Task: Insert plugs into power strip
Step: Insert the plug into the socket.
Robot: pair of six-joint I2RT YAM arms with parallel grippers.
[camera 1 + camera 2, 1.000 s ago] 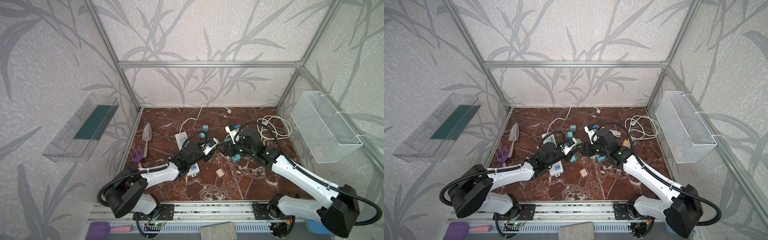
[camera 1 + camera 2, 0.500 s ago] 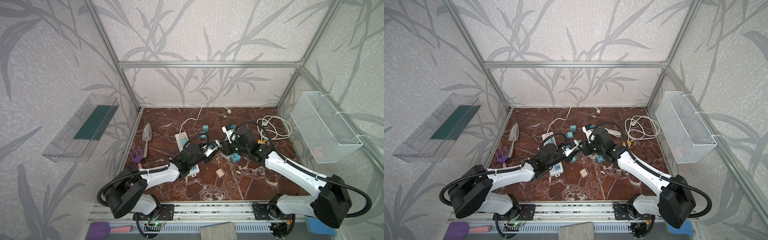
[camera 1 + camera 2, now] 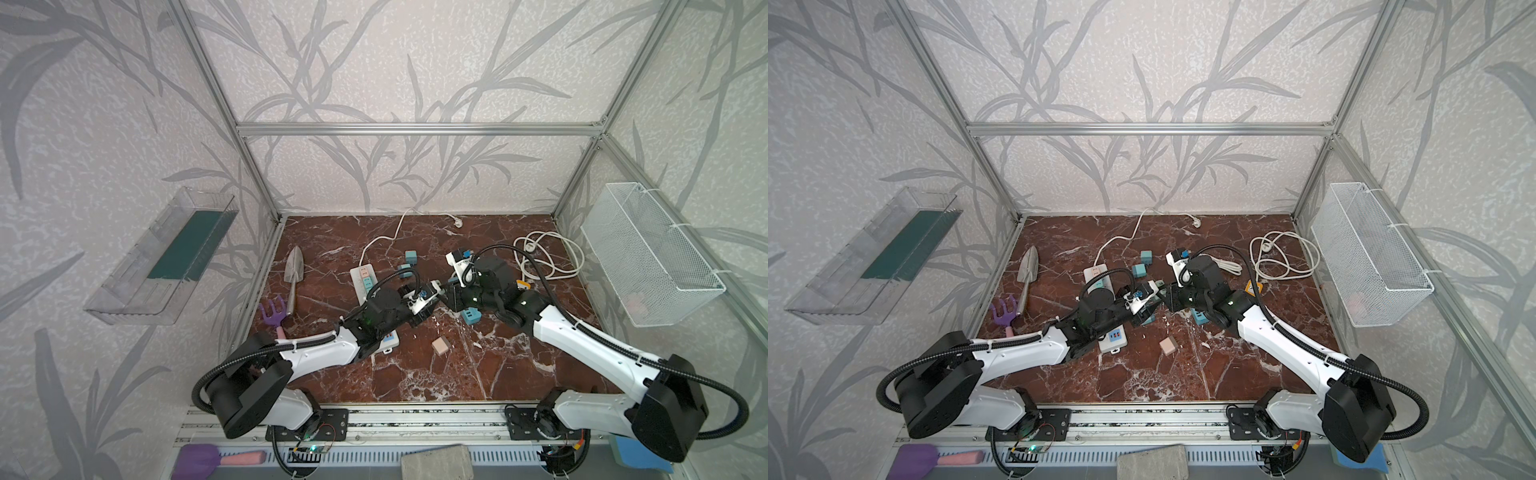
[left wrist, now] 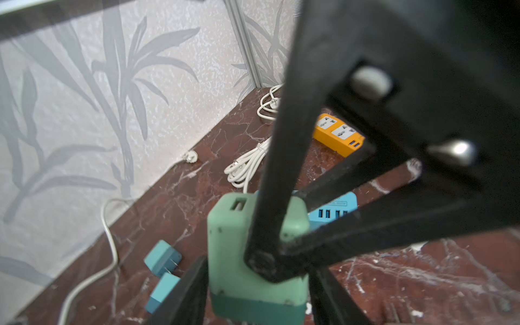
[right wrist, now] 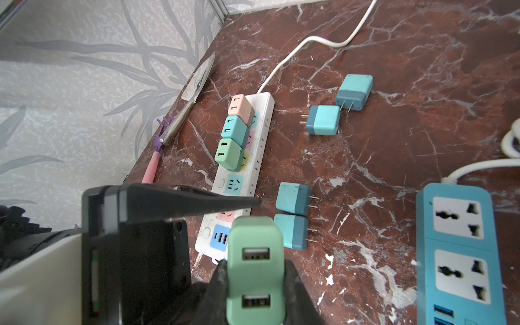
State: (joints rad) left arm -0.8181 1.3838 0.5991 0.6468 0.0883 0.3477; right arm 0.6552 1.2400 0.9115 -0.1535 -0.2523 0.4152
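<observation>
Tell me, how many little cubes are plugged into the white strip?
3, side by side at the cord end of the white strip: pink plug, teal plug, green plug. Part of it is covered; more may hide.

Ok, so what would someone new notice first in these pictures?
Probably the right gripper pinching a mint-green plug mid-table, the left gripper nose to nose with it. Next, the white power strip beside them, with a pink plug, a teal plug and a green plug seated in a row at its cord end. Four loose teal plugs lie on the marble table nearby.
</observation>
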